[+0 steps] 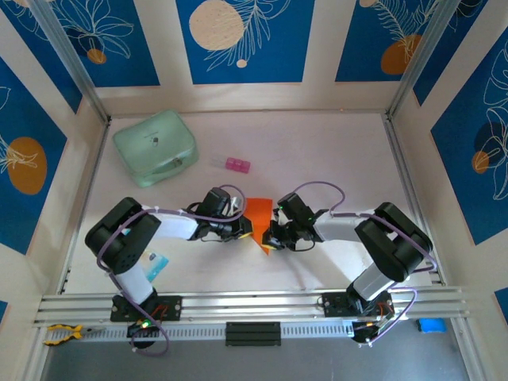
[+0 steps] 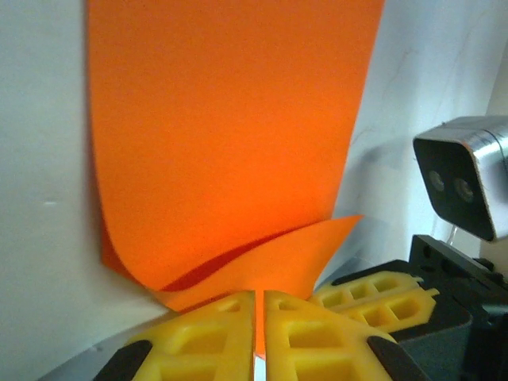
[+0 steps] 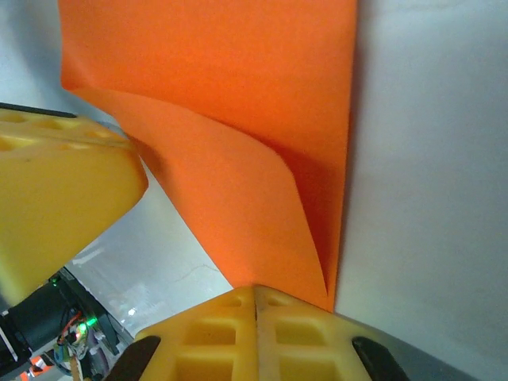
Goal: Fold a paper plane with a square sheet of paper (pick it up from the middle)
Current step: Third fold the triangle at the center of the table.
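Directly ahead of the left claw (image 2: 258, 298), which is slightly open at its curled near edge, the orange paper (image 2: 230, 119) stretches lengthwise away over the tabletop (image 2: 40, 159), while the right claw (image 3: 255, 290), equally close, is pressed together on a folded corner.

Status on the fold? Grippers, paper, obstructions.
Left gripper slightly open at the square sheet of paper. Right gripper shut on its folded-over corner. Sheet curled, fold unfinished. Pink block, mint-green case farther back, apart.

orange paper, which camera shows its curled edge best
Left wrist: the orange paper lies large, its near edge curling over. Right wrist catches one folded-over flap close up; top external gives a small orange patch.
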